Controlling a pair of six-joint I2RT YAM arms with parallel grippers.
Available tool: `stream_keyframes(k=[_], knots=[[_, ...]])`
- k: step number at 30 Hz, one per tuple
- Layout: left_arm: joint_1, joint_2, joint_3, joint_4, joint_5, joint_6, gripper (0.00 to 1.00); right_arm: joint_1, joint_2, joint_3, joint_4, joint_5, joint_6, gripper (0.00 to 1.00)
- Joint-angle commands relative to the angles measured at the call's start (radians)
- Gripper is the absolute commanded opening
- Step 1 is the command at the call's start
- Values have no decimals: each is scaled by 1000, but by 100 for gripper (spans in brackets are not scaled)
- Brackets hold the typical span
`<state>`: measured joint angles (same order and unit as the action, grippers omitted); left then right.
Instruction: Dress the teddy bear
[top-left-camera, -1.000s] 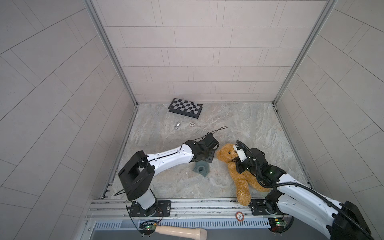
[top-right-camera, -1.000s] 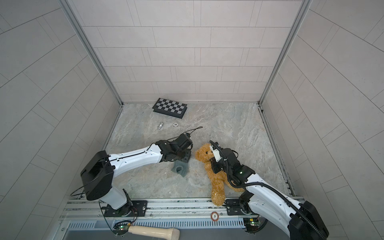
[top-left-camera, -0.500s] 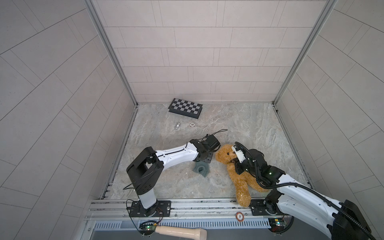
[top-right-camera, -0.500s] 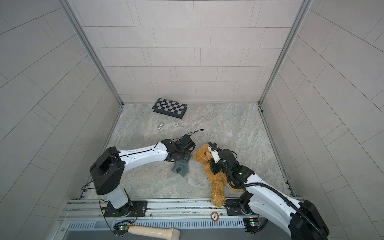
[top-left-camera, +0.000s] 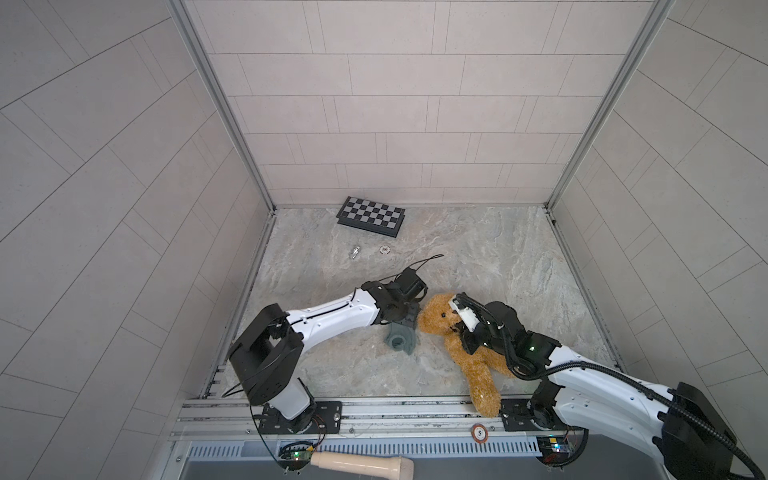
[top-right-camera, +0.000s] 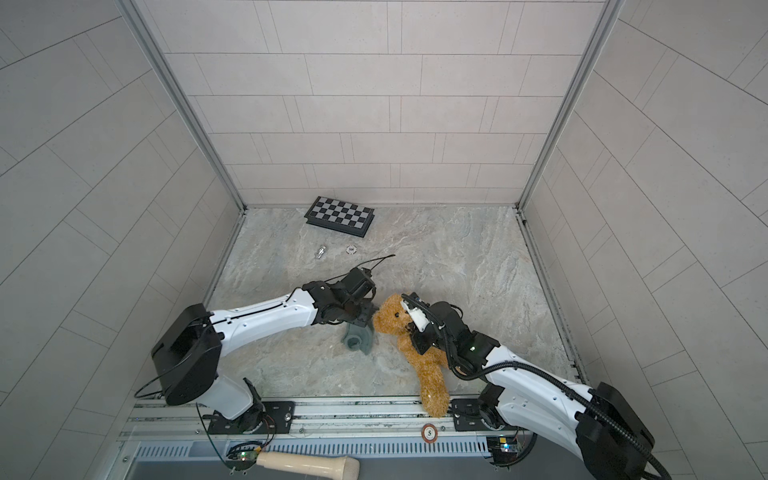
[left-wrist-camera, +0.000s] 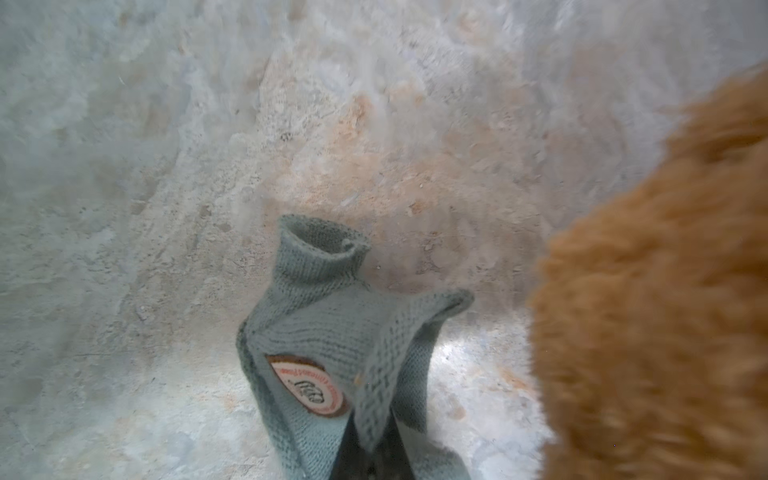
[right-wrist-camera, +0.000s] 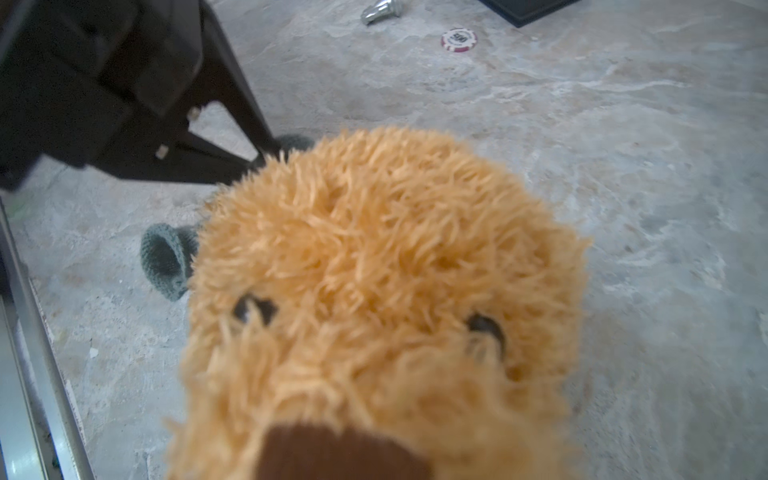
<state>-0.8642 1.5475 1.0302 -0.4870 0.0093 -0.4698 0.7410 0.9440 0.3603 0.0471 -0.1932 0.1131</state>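
The teddy bear, golden-brown and shaggy, lies on its back on the marble floor with one leg over the front rail. Its face fills the right wrist view. My right gripper sits at its neck, shut on the plush; the head hides its jaws in the wrist view. Just left of the bear's head lies a small grey-green knitted sweater. My left gripper is shut on a fold of the sweater beside its round patch.
A folded chessboard lies by the back wall. A poker chip and a small metal piece lie in front of it. A metal rail runs along the front edge, with a beige handle below it.
My left gripper has closed on the sweater's fold. The bear's head has shifted a little left, toward the sweater, with my right gripper.
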Motion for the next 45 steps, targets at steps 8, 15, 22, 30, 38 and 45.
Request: stream_keyframes(k=[8, 15, 22, 30, 38, 45], knots=[[83, -135, -107, 109, 263, 24, 0, 127, 127, 15, 157, 118, -142, 0], [120, -155, -116, 127, 359, 10, 0, 241, 191, -3, 234, 283, -208, 0], [167, -160, -178, 118, 373, 42, 0, 261, 238, 18, 196, 240, -270, 0], [172, -149, -223, 184, 384, 34, 0, 261, 199, 113, 0, 260, -166, 66], [203, -154, -239, 189, 388, 47, 0, 261, -66, 60, -67, 287, -99, 99], [206, -144, -240, 205, 398, 40, 0, 247, 13, 250, -231, 324, 30, 99]])
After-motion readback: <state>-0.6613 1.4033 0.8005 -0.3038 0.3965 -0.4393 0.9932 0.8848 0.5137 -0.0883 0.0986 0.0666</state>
